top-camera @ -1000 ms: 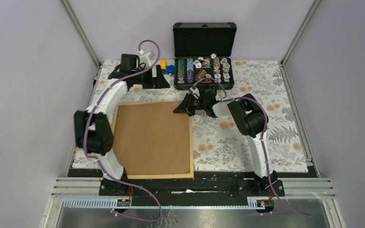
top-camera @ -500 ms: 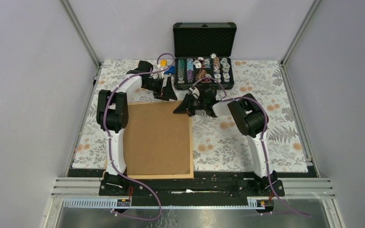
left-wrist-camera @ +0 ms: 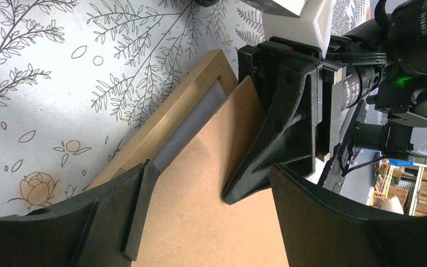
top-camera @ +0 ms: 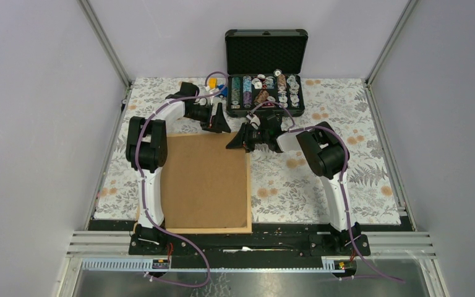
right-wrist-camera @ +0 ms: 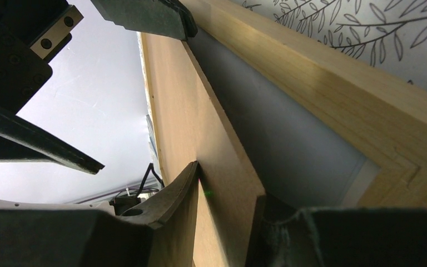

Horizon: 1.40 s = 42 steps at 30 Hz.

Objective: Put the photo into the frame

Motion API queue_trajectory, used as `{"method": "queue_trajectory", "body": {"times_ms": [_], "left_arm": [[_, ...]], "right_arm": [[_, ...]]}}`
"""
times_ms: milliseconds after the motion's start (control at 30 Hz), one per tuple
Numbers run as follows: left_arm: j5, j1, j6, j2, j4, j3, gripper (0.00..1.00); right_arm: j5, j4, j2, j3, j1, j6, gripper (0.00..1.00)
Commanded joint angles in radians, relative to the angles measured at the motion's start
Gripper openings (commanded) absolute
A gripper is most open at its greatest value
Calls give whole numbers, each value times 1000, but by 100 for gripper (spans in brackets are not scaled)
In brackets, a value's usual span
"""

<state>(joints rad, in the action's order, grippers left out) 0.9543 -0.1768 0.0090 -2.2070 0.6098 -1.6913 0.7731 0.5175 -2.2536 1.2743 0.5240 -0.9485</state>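
Count: 1 frame [top-camera: 248, 192], 1 brown backing board [top-camera: 204, 179], 2 arms, 1 open black case [top-camera: 266, 55] at the far edge. Frame lay flat on the floral mat [top-camera: 321, 185], left of centre, w/ its near rail by the arm bases and its sides approx square to the table edge. From above it looked close to square, so long axis can't be called. Board sat over the opening and covered nearly all of it. Its far-right corner was lifted off the frame, and the pale inner edge showed beneath it in the left wrist view. R gripper [right-wrist-camera: 227, 186] was clenched on that raised corner, one finger on each face of the board. L gripper [left-wrist-camera: 208, 178] hovered just beside it over the far edge, jaws spread wide, gripping nothing.
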Motion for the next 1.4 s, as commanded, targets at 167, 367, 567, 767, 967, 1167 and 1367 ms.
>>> {"method": "queue_trajectory", "body": {"times_ms": [167,367,567,767,967,1167,1367], "left_arm": [[-40,-3,-55,-21,-18,-38,96],[49,-27,-91,-103,14,-161,94],[43,-21,-17,-97,90,-55,92],[90,-20,9,-58,84,-22,76],[91,-5,-5,-31,58,32,62],[90,3,0,-34,54,59,53],[131,1,-7,-39,50,64,47]], "right_arm": [[72,32,75,42,8,44,31],[68,24,82,42,7,51,30],[65,24,86,39,8,56,30],[51,-18,87,57,6,61,31],[27,-154,104,74,-17,63,43],[-26,-414,202,92,-71,167,60],[15,-494,233,114,-85,248,67]]}}
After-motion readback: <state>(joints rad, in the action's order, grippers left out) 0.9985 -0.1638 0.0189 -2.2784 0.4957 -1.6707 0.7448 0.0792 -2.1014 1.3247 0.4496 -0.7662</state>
